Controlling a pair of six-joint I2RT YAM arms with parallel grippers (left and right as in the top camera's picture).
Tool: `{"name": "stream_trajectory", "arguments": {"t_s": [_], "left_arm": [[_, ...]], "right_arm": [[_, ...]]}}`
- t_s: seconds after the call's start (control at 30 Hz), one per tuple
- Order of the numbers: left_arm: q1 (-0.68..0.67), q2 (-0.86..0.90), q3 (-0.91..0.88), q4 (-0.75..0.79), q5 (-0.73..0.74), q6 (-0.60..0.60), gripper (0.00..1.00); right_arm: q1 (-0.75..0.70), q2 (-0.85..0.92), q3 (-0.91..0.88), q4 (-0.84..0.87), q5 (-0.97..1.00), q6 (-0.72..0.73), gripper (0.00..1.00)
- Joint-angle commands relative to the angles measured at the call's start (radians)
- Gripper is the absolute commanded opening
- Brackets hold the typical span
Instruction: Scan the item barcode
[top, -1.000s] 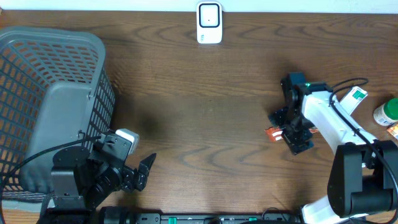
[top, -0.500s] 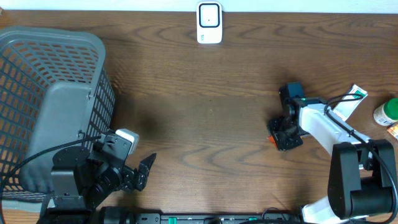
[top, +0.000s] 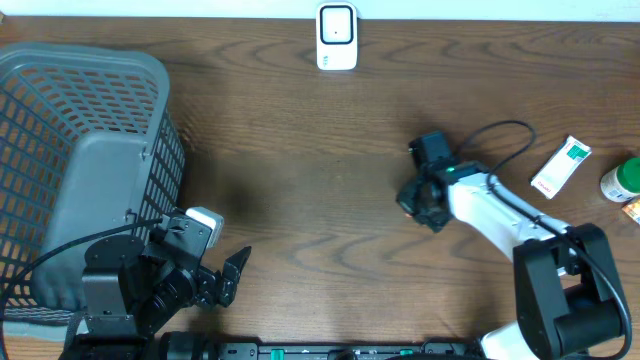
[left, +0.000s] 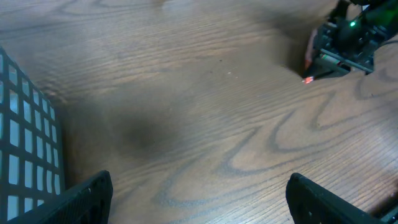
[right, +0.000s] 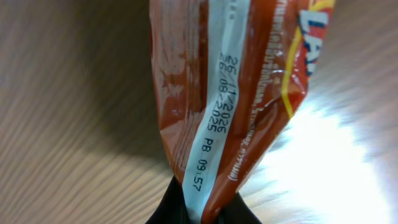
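Packet (right: 230, 93) is pinched by one end in the right gripper (right: 202, 206), long axis straight out from the grip; scanner (top: 337, 37) is well apart. Left gripper (left: 199, 199) is splayed, empty, farther from scanner.

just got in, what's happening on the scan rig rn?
The right gripper is shut on an orange snack packet, right of the table's centre and not yet at the white scanner on the far edge. The left gripper hangs open beside the grey basket, holding nothing. A white-and-green box and a green-capped bottle lie at the right edge.
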Motion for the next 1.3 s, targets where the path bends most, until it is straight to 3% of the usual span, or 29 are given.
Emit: {"name": "stream_trajectory", "arguments": {"t_s": [0.0,0.27,0.37,0.53,0.63,0.7,0.83,1.1,1.27], "left_arm": [[0.0,-0.001,-0.001,0.0,0.013,0.017,0.87],[0.0,-0.001,-0.001,0.0,0.013,0.017,0.87],[0.0,-0.001,-0.001,0.0,0.013,0.017,0.87],[0.0,-0.001,-0.001,0.0,0.013,0.017,0.87],[0.0,-0.001,-0.001,0.0,0.013,0.017,0.87],[0.0,-0.001,-0.001,0.001,0.013,0.017,0.87],[0.0,-0.001,-0.001,0.0,0.013,0.017,0.87],[0.0,-0.001,-0.001,0.0,0.013,0.017,0.87],[0.0,-0.001,-0.001,0.0,0.013,0.017,0.87]], "right_arm": [[0.087,0.004,-0.014,0.043,-0.051,-0.09,0.02],[0.302,0.004,-0.014,0.072,-0.161,-0.484,0.01],[0.353,0.004,-0.014,-0.006,-0.122,-0.529,0.05],[0.356,-0.002,-0.013,-0.117,-0.101,-0.53,0.45],[0.352,-0.023,-0.002,-0.123,-0.113,-0.531,0.86],[0.346,-0.051,0.021,-0.124,-0.145,-0.558,0.97],[0.334,-0.129,0.076,-0.161,-0.145,-0.576,0.99],[0.177,-0.241,0.096,-0.24,-0.188,-0.597,0.99],[0.068,-0.241,0.016,-0.152,-0.351,-0.709,0.99]]}}
